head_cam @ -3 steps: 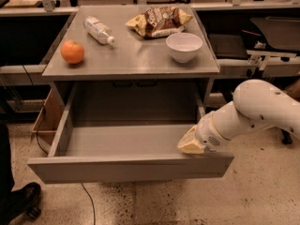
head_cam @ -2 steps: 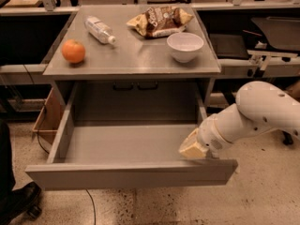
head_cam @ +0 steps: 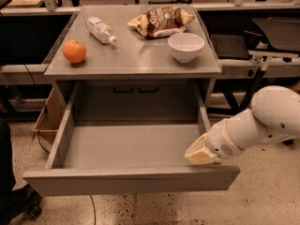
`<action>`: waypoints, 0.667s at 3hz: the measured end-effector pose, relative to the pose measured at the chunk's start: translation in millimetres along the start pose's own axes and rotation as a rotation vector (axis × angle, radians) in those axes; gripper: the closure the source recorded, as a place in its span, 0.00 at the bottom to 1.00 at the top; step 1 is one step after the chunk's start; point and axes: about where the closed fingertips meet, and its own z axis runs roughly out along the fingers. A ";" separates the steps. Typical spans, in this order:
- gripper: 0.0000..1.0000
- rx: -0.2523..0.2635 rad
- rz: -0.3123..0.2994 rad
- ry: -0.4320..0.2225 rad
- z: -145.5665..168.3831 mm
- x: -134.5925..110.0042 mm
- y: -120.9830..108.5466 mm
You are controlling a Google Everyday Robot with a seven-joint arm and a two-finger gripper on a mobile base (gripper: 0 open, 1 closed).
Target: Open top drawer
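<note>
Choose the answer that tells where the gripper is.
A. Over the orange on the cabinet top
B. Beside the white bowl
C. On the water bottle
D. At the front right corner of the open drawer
D: the gripper sits low at the front right corner of the drawer, which stands wide open, well below the things on the cabinet top.

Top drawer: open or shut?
Open. The top drawer is pulled far out, its grey tray floor exposed; the gripper sits inside its front corner.
</note>
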 end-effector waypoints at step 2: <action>1.00 0.084 0.026 -0.092 -27.6 -10.3 -48.3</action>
